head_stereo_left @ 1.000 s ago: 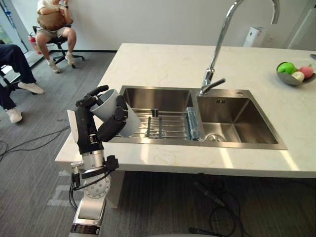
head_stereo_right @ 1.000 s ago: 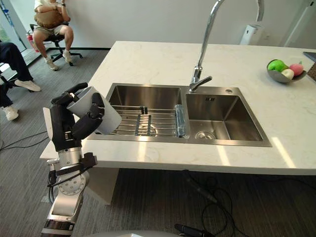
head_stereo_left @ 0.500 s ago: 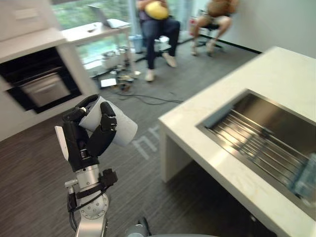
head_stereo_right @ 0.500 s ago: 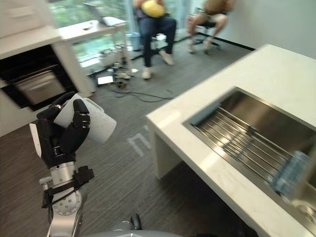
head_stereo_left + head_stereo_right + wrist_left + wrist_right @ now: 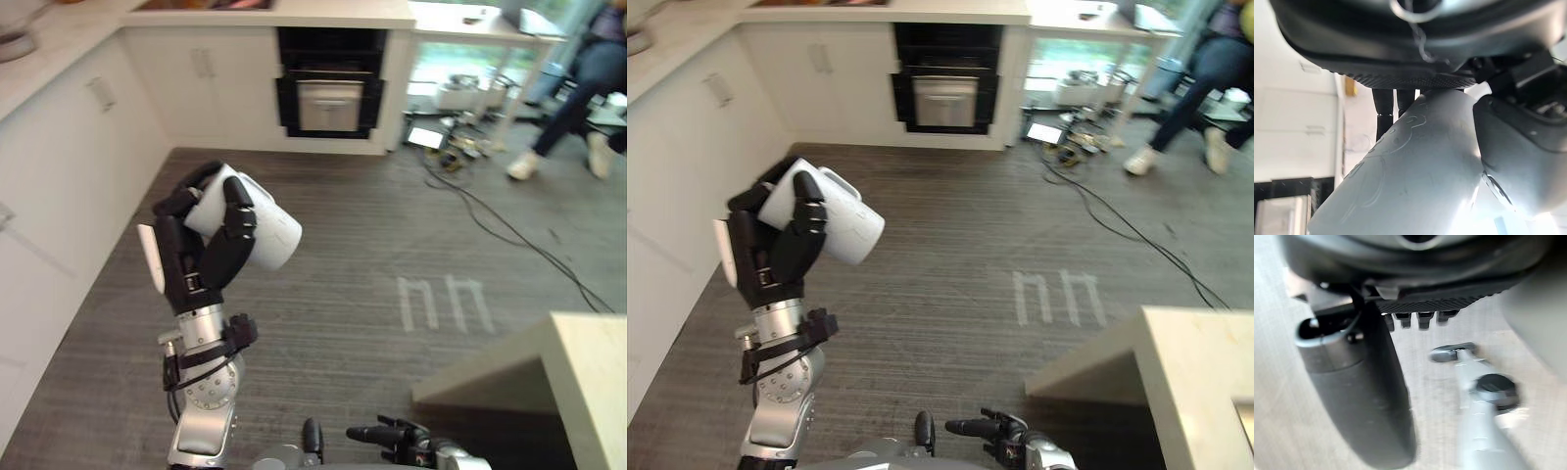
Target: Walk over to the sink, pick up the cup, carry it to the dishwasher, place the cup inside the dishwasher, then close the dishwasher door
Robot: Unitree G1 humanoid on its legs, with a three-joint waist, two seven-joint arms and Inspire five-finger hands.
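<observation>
The left robot hand (image 5: pixel 201 257) wraps the cup (image 5: pixel 265 230), hiding part of its wall. A person (image 5: pixel 573 93) is cut off above the legs by the upper edge. The surface (image 5: pixel 588 392) runs off the lower right corner.

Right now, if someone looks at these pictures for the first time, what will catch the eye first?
The white cup comes first: the left hand grips it, tilted, above the grey floor. Behind it a black appliance sits in the white cabinets at the far wall. A person in jeans shows at the upper right; the right hand hangs low at the bottom edge.
</observation>
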